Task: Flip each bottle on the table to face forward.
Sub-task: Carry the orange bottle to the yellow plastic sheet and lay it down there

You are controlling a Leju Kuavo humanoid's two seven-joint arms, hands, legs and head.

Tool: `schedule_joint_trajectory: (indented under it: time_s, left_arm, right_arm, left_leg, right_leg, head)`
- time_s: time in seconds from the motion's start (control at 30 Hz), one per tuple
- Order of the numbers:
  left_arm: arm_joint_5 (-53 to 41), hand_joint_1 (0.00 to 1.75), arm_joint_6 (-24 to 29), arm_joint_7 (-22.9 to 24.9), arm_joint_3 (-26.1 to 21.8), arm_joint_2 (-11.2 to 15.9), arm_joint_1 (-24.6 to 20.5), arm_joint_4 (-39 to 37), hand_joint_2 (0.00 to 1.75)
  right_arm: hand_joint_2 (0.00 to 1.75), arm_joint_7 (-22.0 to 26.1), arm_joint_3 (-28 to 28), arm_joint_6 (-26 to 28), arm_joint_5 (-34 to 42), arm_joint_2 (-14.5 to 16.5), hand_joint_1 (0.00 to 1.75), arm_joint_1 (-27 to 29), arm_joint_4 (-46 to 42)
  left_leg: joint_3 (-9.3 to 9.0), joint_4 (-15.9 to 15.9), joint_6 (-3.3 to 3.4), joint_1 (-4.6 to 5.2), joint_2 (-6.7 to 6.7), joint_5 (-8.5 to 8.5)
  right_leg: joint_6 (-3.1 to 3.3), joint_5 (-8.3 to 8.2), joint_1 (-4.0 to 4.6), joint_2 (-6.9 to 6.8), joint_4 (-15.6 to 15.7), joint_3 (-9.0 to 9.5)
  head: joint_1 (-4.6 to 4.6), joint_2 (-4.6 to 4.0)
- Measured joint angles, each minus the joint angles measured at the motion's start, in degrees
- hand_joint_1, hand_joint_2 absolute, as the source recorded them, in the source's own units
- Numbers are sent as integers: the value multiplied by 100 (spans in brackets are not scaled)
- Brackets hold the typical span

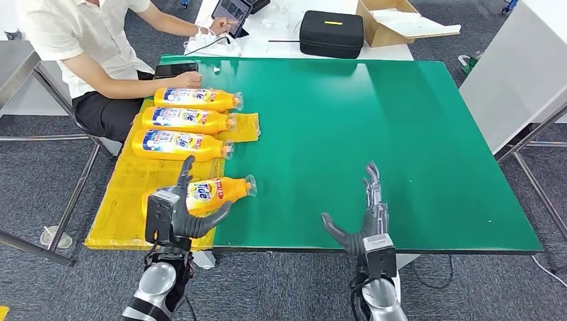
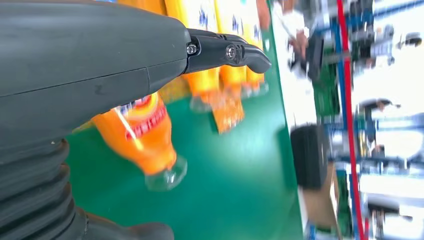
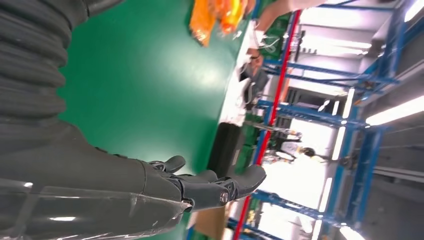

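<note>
Four orange bottles with clear caps lie on their sides on a yellow mat (image 1: 124, 200) at the left of the green table (image 1: 374, 120). The three far bottles (image 1: 197, 98) (image 1: 187, 120) (image 1: 177, 143) show blue and white labels. The nearest bottle (image 1: 224, 190) lies at the mat's near end, cap pointing right. My left hand (image 1: 175, 210) hovers over its base end with fingers spread and thumb out, gripping nothing; in the left wrist view this hand (image 2: 100, 65) is just above the bottle (image 2: 142, 132). My right hand (image 1: 366, 217) (image 3: 125, 185) is open above the table's near edge.
A person (image 1: 87, 40) sits at the table's far left corner, one hand by a dark phone (image 1: 176, 67) close to the farthest bottle. A black case (image 1: 331, 32) and a cardboard box (image 1: 394, 20) stand on the white table beyond. Bare green surface spreads to the right.
</note>
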State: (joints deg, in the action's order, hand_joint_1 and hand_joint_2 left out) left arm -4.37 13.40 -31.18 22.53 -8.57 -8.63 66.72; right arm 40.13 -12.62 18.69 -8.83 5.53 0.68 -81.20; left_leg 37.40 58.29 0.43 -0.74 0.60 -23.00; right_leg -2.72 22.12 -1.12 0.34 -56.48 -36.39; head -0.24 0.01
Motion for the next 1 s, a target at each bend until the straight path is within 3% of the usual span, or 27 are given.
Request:
schedule_joint_trajectory:
  time_s: [0.03,0.07,0.17,0.2,0.3,0.5,0.63,0.73,1.0]
  left_arm:
    - [-82,0,167,-9,-18,-17,17,26,175]
    - [-160,0,320,-19,-31,-31,29,48,131]
    - [-220,0,552,-13,-55,-56,68,125,131]
    - [-198,0,589,2,-61,-64,93,162,175]
    - [-152,0,815,31,-69,-106,164,275,175]
    - [-13,0,1342,34,-87,-136,207,538,175]
    - [488,0,615,124,-87,-46,284,909,175]
    - [585,0,288,93,-87,31,383,1166,175]
    - [648,0,260,58,-50,24,565,1350,175]
  right_arm:
    - [44,0,-94,-11,47,-13,0,25,-72]
    - [0,0,-180,-73,143,-25,0,49,-138]
    - [0,0,-263,-728,728,8,0,151,-301]
    - [0,0,-203,-1094,920,65,0,196,-354]
    - [0,0,90,-1817,1030,281,0,315,-494]
    - [0,-4,402,-1144,780,517,0,401,-450]
    - [175,-35,432,-738,783,556,0,403,-319]
    - [175,-105,459,-619,840,521,0,416,-294]
    - [175,-13,711,364,253,456,0,513,-498]
  left_leg:
    - [0,0,0,0,0,0]
    - [-1,0,0,-1,0,0]
    - [-1,0,0,0,1,0]
    - [0,0,0,0,1,0]
    - [0,0,-1,0,0,0]
    - [1,0,-1,0,0,-1]
    - [0,0,-1,0,0,-1]
    - [0,0,-1,0,-1,-1]
    - [1,0,-2,1,-1,-4]
  right_leg:
    - [1,1,0,0,0,0]
    - [2,1,0,0,0,0]
    - [2,1,0,0,0,1]
    - [1,1,0,0,0,1]
    - [1,1,0,0,0,0]
    - [2,1,0,0,0,0]
    - [2,1,0,0,0,0]
    - [2,1,0,0,0,-1]
    - [1,2,-2,0,2,-3]
  head:
    - [-1,0]
    - [0,0]
    - [1,0]
    - [0,0]
    - [0,-1]
    - [0,-1]
    - [-1,1]
    - [-1,0]
    - [1,-1]
